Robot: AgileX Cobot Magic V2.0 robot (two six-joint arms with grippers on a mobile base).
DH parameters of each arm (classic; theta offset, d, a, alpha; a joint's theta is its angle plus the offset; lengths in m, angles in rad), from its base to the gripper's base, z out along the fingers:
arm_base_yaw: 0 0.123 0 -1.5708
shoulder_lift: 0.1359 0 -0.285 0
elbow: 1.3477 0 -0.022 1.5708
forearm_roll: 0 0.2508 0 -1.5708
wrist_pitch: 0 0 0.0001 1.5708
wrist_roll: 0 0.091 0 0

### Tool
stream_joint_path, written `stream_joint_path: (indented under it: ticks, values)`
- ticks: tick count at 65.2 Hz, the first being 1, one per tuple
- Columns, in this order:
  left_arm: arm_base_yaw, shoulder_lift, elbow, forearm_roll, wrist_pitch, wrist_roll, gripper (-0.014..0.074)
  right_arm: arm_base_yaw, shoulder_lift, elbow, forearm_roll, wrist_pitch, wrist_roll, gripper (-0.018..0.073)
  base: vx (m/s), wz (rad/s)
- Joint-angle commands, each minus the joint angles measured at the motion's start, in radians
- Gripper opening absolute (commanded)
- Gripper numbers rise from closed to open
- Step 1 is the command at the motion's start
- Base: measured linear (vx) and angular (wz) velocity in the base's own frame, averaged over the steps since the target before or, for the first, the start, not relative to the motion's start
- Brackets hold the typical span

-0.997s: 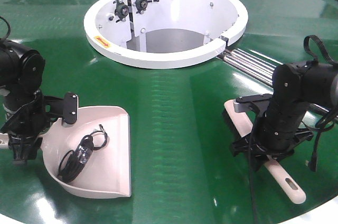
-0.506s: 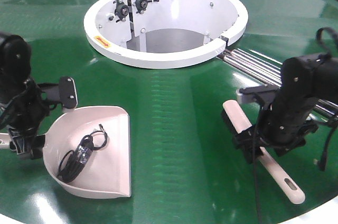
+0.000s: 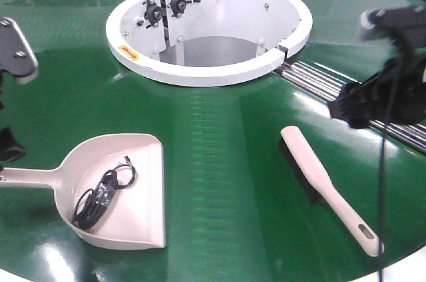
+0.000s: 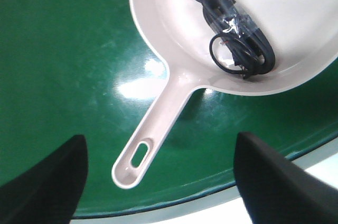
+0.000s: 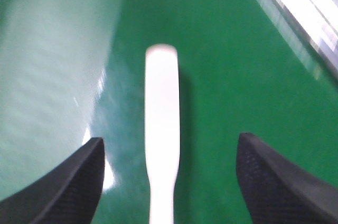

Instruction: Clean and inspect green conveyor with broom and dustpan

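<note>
The green conveyor (image 3: 219, 136) fills the view. The beige dustpan (image 3: 126, 195) lies on it at the front left, handle pointing left, with a black cable bundle (image 3: 101, 193) inside. My left gripper (image 4: 160, 138) is open and raised above the dustpan's handle (image 4: 158, 126), not touching it; in the front view only parts of it show at the left edge (image 3: 13, 56). The beige broom (image 3: 318, 177) lies flat at the front right. My right gripper (image 5: 170, 139) is open, high above the broom (image 5: 162, 102), and raised at the right edge (image 3: 363, 102).
The white ring-shaped hub (image 3: 200, 72) stands at the back centre. Silver steel rails (image 3: 326, 86) run from it toward the right. The conveyor's white outer rim (image 4: 296, 155) is close in front of the dustpan handle's end.
Both arms have lifted up and away. The left gripper has let go of the dustpan handle and the right gripper has let go of the broom; both tools lie on the belt.
</note>
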Motion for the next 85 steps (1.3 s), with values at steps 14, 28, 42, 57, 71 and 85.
stream_joint_path:
  ticks: [14,28,42,57,71,85]
  values:
    - [-0.008,-0.249,-0.021,-0.076,-0.049,-0.133,0.0544,-0.002,-0.258,0.045,0.015,-0.135,-0.043,0.0508,0.0,0.0]
    - [-0.009,-0.47,-0.006,-0.267,-0.217,-0.147,0.0544,-0.002,-0.507,0.272,0.018,-0.288,-0.065,0.0508,0.0,0.0]
    - [-0.009,-0.729,0.281,-0.361,-0.483,-0.165,0.0544,-0.002,-0.801,0.44,0.014,-0.422,-0.065,0.0508,0.0,0.0]
    - [-0.009,-0.944,0.753,-0.361,-0.883,-0.245,0.0544,-0.002,-1.023,0.674,0.011,-0.573,-0.073,0.0508,0.0,0.0]
    - [-0.009,-1.006,1.047,-0.365,-1.196,-0.307,0.0544,-0.002,-1.038,0.874,0.004,-0.799,-0.077,0.0508,0.0,0.0]
    - [-0.009,-1.017,1.046,-0.362,-1.198,-0.428,0.0403,-0.002,-1.038,0.914,0.004,-0.868,-0.077,0.0383,0.0,0.0]
